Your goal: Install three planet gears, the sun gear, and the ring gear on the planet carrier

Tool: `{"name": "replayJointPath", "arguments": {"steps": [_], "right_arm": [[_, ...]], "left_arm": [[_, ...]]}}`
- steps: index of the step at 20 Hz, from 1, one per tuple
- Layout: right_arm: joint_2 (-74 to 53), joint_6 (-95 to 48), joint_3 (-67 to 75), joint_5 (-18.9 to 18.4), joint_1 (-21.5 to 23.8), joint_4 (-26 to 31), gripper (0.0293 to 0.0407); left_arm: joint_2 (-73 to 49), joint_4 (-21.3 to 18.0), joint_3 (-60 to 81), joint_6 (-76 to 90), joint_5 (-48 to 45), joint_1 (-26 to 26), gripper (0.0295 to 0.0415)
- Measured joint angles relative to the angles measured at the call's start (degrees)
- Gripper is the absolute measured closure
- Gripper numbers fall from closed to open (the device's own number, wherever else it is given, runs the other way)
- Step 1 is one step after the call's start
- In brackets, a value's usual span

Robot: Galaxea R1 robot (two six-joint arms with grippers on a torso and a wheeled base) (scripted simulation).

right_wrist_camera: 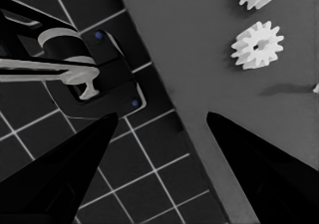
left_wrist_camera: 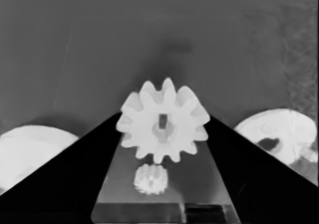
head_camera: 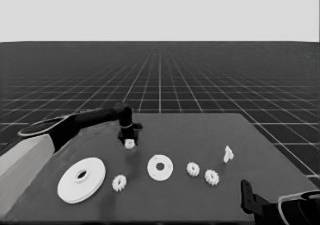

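White parts all lie loose or in hand, nothing assembled. Smaller round part (head_camera: 160,167) sits mid-table, bare, hole empty, no gears on it. Larger round part (head_camera: 81,179) lies flat toward the table's left end, well apart from the smaller one.

Left gripper (head_camera: 129,141) is out over the table behind the smaller round part, jaws clamped on a gear (head_camera: 129,144). Left wrist view shows that gear (left_wrist_camera: 163,120) pinched between the two fingers, teeth against both. It looks lifted off the table, a shadow under it in the head view, but I judge that, not certain. Below it in the wrist view another gear (left_wrist_camera: 150,178) shows small, on the table; likely the one near the larger round part (head_camera: 119,183).

Two more gears (head_camera: 193,169) (head_camera: 211,177) lie side by side right of the smaller round part, not touching it. Thin white piece (head_camera: 228,154) stands near them toward the right edge.

Right gripper (head_camera: 247,197) is parked at the lower right corner, jaws apart, holding nothing; its wrist view shows two gears beyond the fingers.

Progress: first gear grabbed, zero installed. Left to do: place this gear on the smaller round part, then the other three, then the larger round part on top.
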Motion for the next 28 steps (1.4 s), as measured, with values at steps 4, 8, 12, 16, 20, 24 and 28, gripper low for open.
{"name": "replayJointPath", "arguments": {"steps": [4, 8, 12, 16, 20, 24, 28], "right_arm": [[0.0, 0.0, 0.0, 0.0, 0.0, 0.0, 0.0315], [0.0, 0.0, 0.0, 0.0, 0.0, 0.0, 0.0315], [0.0, 0.0, 0.0, 0.0, 0.0, 0.0, 0.0315], [0.0, 0.0, 0.0, 0.0, 0.0, 0.0, 0.0315], [0.0, 0.0, 0.0, 0.0, 0.0, 0.0, 0.0315], [0.0, 0.0, 0.0, 0.0, 0.0, 0.0, 0.0315], [0.0, 0.0, 0.0, 0.0, 0.0, 0.0, 0.0315]], "left_arm": [[-0.5, -2.5, 1.4, -0.6, 1.9, -3.3, 0.0398], [-0.5, -2.8, 1.5, -0.6, 2.2, -3.6, 0.0398], [11.5, -0.9, 6.1, -17.1, 3.9, -2.9, 0.0398], [13.6, -0.8, 4.9, -18.1, 4.1, -2.9, 0.0398], [15.0, 4.1, 1.0, -16.1, 1.7, 2.5, 0.0398], [16.0, 6.1, -1.9, -14.6, 0.2, 4.9, 0.0399], [16.1, 6.4, -2.2, -14.4, 0.0, 5.2, 0.0398]]}}
